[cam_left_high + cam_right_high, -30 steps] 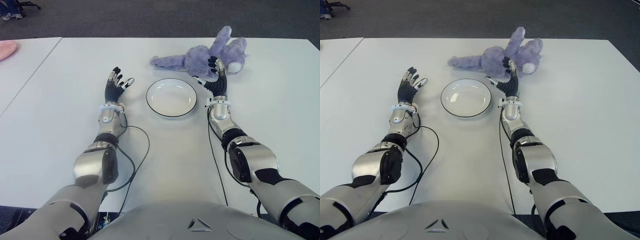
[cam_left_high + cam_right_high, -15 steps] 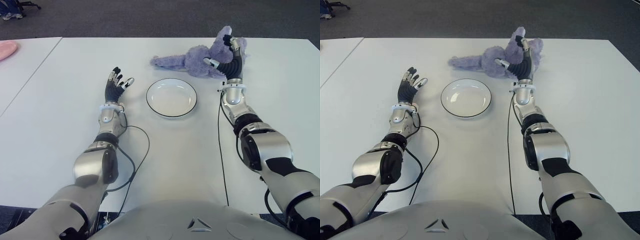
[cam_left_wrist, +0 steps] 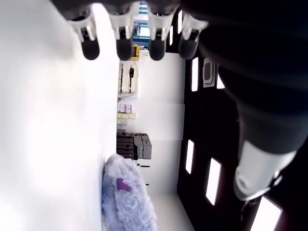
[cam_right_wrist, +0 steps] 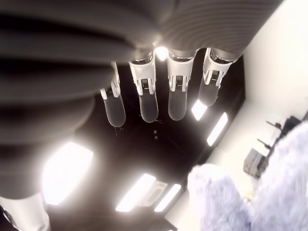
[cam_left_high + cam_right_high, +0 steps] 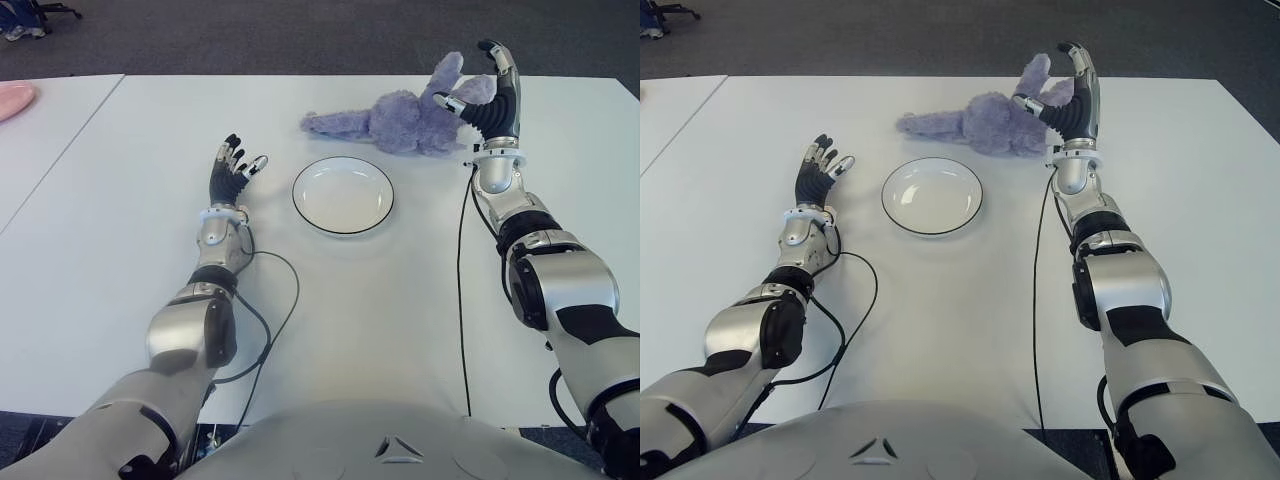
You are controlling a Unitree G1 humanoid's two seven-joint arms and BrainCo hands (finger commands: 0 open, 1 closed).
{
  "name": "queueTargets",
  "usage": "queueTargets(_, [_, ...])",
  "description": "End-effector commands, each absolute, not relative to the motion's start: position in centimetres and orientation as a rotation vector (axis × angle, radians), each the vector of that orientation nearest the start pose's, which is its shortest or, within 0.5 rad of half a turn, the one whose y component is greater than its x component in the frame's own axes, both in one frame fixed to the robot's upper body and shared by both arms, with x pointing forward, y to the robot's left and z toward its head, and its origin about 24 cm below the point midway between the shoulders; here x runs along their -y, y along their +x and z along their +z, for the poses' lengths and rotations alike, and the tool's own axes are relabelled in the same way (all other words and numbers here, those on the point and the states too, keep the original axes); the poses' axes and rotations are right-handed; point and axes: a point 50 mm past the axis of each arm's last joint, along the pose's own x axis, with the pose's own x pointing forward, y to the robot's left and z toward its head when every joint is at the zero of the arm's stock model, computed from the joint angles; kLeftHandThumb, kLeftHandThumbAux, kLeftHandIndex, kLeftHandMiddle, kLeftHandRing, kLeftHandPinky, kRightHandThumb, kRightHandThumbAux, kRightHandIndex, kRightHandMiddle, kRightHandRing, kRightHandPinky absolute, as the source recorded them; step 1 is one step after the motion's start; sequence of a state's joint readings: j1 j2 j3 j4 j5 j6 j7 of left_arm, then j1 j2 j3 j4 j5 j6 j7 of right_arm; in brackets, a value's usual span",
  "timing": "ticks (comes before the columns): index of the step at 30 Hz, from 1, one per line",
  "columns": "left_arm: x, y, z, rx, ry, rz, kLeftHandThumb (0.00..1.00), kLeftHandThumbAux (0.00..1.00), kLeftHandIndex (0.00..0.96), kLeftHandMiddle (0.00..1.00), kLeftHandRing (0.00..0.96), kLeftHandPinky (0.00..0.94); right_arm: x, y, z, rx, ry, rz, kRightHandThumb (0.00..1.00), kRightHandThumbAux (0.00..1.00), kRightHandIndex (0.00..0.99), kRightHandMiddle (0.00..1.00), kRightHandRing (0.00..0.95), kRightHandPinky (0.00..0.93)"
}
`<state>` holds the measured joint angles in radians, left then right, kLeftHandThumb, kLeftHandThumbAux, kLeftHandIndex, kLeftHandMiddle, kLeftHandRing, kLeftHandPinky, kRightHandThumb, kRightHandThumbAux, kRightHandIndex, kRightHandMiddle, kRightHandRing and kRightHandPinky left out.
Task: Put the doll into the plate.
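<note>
Left eye view: white table (image 5: 330, 300) fills most of the scene, with the doll (image 5: 400, 120) — purple plush — lying on it at the far side, right of centre. It is stretched out sideways and not in the plate. The plate (image 5: 342, 194) sits nearer, mid-table, just to the near-left of the doll but apart from it, with nothing in it.

Right hand (image 5: 490, 90) is raised at the doll's right end, fingers (image 4: 144, 103) extended and spread, thumb out toward the plush. The right wrist view shows the fur beside the fingertips with nothing closed on it — no grasp yet. I cannot tell whether the thumb touches the fur.

Left hand (image 5: 232, 172) shows left of the plate, idle, fingers open and holding nothing.

Progress, as I judge it: early, reach stage only. Nothing of the goal is done. Left to do: close on the doll, lift, carry it near-left over the plate, release.
</note>
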<state>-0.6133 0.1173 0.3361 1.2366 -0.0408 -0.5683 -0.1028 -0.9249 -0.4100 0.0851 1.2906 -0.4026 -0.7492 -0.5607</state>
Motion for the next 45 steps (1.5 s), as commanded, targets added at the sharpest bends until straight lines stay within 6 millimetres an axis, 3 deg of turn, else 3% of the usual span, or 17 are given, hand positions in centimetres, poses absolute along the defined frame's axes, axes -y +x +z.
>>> queueTargets(1, [-17.2, 25.7, -8.7, -0.487, -0.180, 0.118, 0.000, 0.678, 0.011, 0.034, 0.031, 0.054, 21.4, 38.1, 14.1, 0.508, -0.695, -0.272, 0.077, 0.695, 0.154, 0.114, 0.082, 0.053])
queueTargets(15, [-17.0, 25.8, -8.7, -0.494, -0.177, 0.119, 0.000, 0.597, 0.011, 0.040, 0.032, 0.041, 22.0, 38.1, 14.0, 0.473, -0.748, -0.270, 0.121, 0.726, 0.156, 0.107, 0.072, 0.061])
queueTargets(27, [-16.7, 25.9, -8.5, -0.463, -0.247, 0.114, 0.000, 0.540, 0.016, 0.048, 0.039, 0.054, 24.0, 37.9, 12.1, 0.316, -1.098, -0.197, 0.062, 0.757, 0.188, 0.118, 0.094, 0.089])
queueTargets(37, [-16.5, 26.0, -8.5, -0.461, -0.270, 0.116, 0.000, 0.505, 0.014, 0.055, 0.044, 0.059, 24.7, 38.1, 11.6, 0.247, -1.342, -0.124, 0.099, 0.781, 0.201, 0.099, 0.068, 0.042])
queueTargets(45, [-16.5, 26.0, -8.5, -0.454, -0.265, 0.113, 0.000, 0.483, 0.013, 0.058, 0.045, 0.057, 25.0, 38.0, 11.4, 0.220, -1.446, -0.092, 0.110, 0.787, 0.208, 0.097, 0.068, 0.063])
